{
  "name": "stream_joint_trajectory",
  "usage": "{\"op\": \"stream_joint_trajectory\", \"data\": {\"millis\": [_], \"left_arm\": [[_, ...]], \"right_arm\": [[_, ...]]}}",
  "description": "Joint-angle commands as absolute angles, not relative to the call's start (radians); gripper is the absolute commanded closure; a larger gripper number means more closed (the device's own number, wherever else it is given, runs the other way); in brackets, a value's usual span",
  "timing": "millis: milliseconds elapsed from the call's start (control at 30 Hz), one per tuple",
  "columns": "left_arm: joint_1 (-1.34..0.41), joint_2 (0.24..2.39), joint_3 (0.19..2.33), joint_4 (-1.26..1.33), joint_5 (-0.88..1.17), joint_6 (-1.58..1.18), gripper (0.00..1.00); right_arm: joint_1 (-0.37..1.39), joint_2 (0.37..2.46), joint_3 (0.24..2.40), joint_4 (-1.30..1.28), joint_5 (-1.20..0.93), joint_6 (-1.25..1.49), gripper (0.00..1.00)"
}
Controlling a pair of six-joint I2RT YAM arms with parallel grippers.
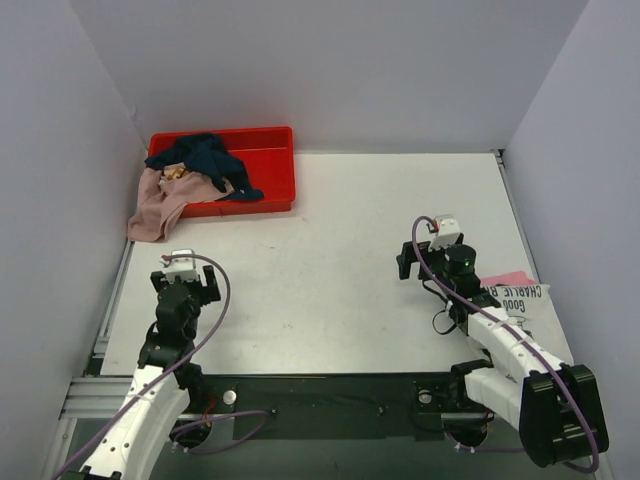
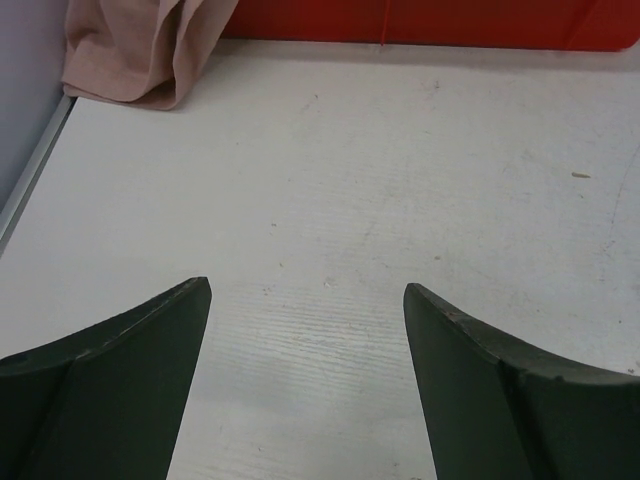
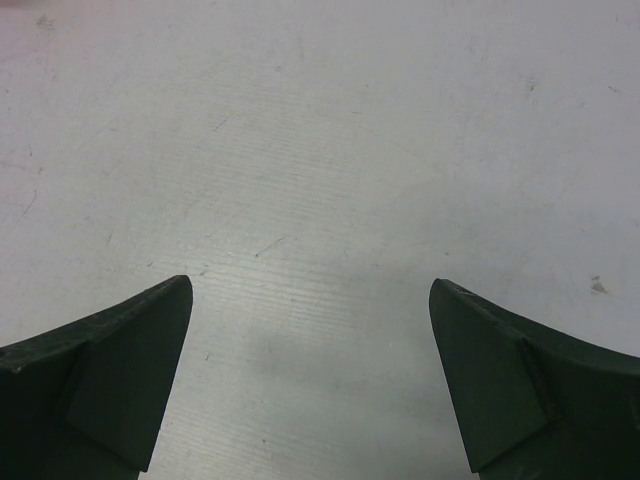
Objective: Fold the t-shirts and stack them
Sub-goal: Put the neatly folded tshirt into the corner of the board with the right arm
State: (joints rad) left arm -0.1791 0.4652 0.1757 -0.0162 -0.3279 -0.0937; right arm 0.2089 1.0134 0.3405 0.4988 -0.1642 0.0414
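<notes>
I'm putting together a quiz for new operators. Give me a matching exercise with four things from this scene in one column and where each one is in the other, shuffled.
Things
1. dusty pink cloth t-shirt
2. navy cloth t-shirt
3. white cloth t-shirt with black lettering
4. left gripper

Places
A. at the near right edge of the table
B. piled in the red plastic crate
C. hanging over the crate's left front corner onto the table
D. open over bare table, holding nothing

Pairs: 1-C, 2-B, 3-A, 4-D
</notes>
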Motion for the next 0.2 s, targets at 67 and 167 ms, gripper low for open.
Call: {"op": "stream_joint_trajectory", "data": {"millis": [67,167], "left_arm": [[-0.172,0.465,0.169,0.060,-0.353,-0.107,0.11],[-0.172,0.491,0.182,0.055,-0.385,-0.129,0.06]], "right_arm": [[0.193,0.994,0.333,0.571,-0.160,0.040,0.00],[0.180,0.986,0.321,0.584,-0.144,0.038,0.00]]}}
